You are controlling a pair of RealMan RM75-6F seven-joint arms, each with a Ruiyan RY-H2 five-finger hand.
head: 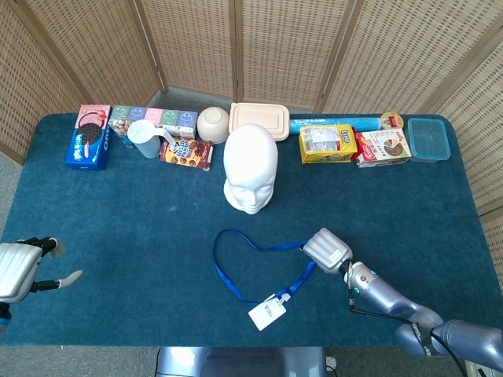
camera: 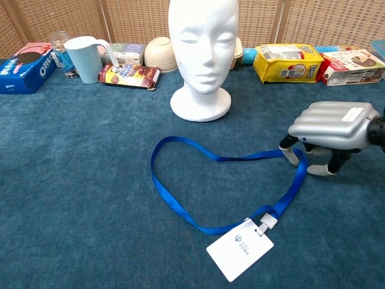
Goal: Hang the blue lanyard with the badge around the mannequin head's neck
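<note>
The white mannequin head (head: 250, 169) (camera: 201, 48) stands upright at mid-table. In front of it the blue lanyard (head: 228, 275) (camera: 162, 186) lies in a flat loop on the cloth. Its white badge (head: 267, 312) (camera: 239, 248) rests at the near end. My right hand (head: 326, 250) (camera: 331, 129) hovers palm down over the loop's right bend. Its fingertips (camera: 293, 156) point down on either side of the strap with a gap between them. My left hand (head: 20, 271) sits at the far left table edge, fingers apart, holding nothing.
Along the back edge stand an Oreo box (head: 88, 137), a pale cup (head: 145, 139), a cookie packet (head: 186, 153), a bowl (head: 212, 124), a lidded lunch box (head: 259, 120), a yellow packet (head: 328, 144) and a blue container (head: 428, 139).
</note>
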